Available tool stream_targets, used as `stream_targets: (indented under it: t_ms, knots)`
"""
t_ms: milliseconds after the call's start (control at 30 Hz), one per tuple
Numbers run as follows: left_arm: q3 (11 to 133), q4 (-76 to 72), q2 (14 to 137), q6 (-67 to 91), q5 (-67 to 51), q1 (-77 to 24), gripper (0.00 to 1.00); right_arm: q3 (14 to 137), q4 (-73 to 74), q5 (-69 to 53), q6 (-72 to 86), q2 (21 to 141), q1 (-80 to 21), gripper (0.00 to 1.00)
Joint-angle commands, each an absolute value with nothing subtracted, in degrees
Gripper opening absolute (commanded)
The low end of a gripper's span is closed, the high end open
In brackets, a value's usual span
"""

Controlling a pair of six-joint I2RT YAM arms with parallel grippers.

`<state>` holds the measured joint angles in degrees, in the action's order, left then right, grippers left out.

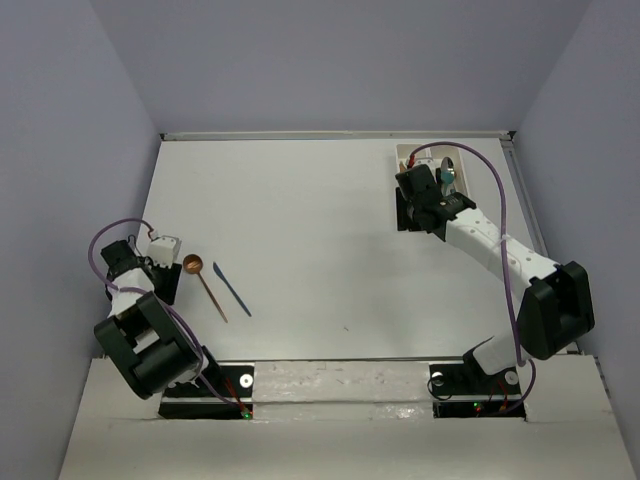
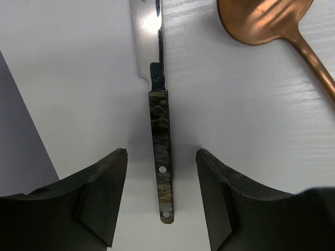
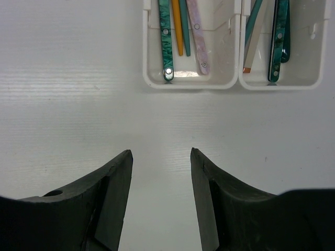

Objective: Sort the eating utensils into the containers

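Step in hand: pickup of the dark-handled knife (image 2: 158, 112). Left gripper (image 2: 162, 162) has its jaws wide apart, holding nothing. They straddle the handle, which lies flat on the worktop (image 2: 78, 78) and touches neither finger. Copper spoon (image 2: 261, 18) just beside; blue knife (image 1: 232, 290) near it, both unsorted. Right gripper (image 3: 160, 157) gapes empty before the containers (image 3: 188, 82), which hold several utensils. Next, I judge: lower, close squarely on the handle, lift clear of the spoon, carry across.
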<state>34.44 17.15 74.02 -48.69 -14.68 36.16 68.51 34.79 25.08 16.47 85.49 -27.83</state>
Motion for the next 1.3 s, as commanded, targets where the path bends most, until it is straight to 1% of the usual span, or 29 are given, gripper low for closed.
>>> stream_targets:
  t_ms: [0, 67, 100, 133, 200, 233, 267, 300, 367, 433, 467, 500, 733, 900, 1100, 1267]
  knots:
    - [33.7, 20.4, 75.1, -52.5, -14.5, 37.3, 0.67, 68.6, 34.7, 26.3, 16.4, 83.9, -28.2, 0.54]
    - [33.7, 21.5, 75.6, -53.3, -14.9, 37.7, 0.63, 68.5, 34.6, 26.3, 16.3, 84.1, -28.2, 0.54]
    - [33.8, 22.0, 76.2, -53.7, -15.2, 37.9, 0.6, 68.4, 34.7, 26.4, 16.3, 84.4, -28.2, 0.54]
    - [33.9, 23.1, 76.5, -54.7, -15.3, 38.1, 0.53, 68.4, 34.7, 26.4, 16.3, 84.5, -28.2, 0.54]
    - [34.5, 24.1, 77.7, -55.8, -15.6, 38.8, 0.46, 68.4, 34.6, 26.5, 16.1, 84.6, -28.2, 0.54]
    - [34.6, 24.7, 78.1, -56.2, -15.6, 39.2, 0.4, 68.4, 34.6, 26.5, 16.1, 84.6, -28.2, 0.54]
    - [35.0, 24.9, 78.6, -56.9, -15.6, 39.5, 0.37, 68.4, 34.6, 26.5, 16.1, 84.6, -28.2, 0.54]
    - [35.8, 25.2, 79.6, -57.1, -15.6, 39.8, 0.31, 68.5, 34.6, 26.6, 16.0, 84.5, -28.2, 0.54]
    - [37.0, 25.8, 80.9, -57.4, -15.6, 40.0, 0.26, 68.6, 34.5, 26.6, 16.0, 84.4, -28.2, 0.54]
    - [38.1, 26.2, 82.6, -57.3, -15.6, 40.0, 0.15, 68.6, 34.5, 26.6, 15.9, 84.1, -28.2, 0.54]
    - [38.8, 26.2, 83.7, -56.9, -15.6, 40.0, 0.04, 68.6, 34.5, 26.6, 16.0, 84.0, -28.2, 0.54]
    - [39.0, 25.8, 83.8, -56.4, -15.6, 40.0, 0.0, 68.6, 34.5, 26.5, 16.0, 83.8, -28.2, 0.54]
    - [40.3, 24.2, 79.9, -54.1, -20.3, 40.8, 0.0, 67.6, 33.7, 24.7, 15.8, 82.2, -28.2, 0.54]
    - [41.0, 22.2, 73.8, -51.1, -24.7, 40.8, 0.0, 66.0, 29.9, 19.6, 15.8, 79.6, -28.2, 0.54]
    - [39.7, 20.9, 72.2, -49.4, -25.3, 40.8, 0.0, 64.7, 27.3, 16.4, 16.2, 77.1, -28.2, 0.54]
    - [40.8, 22.4, 69.5, -48.5, -31.1, 40.9, 0.0, 64.1, 24.4, 10.3, 18.8, 75.8, -28.2, 0.54]
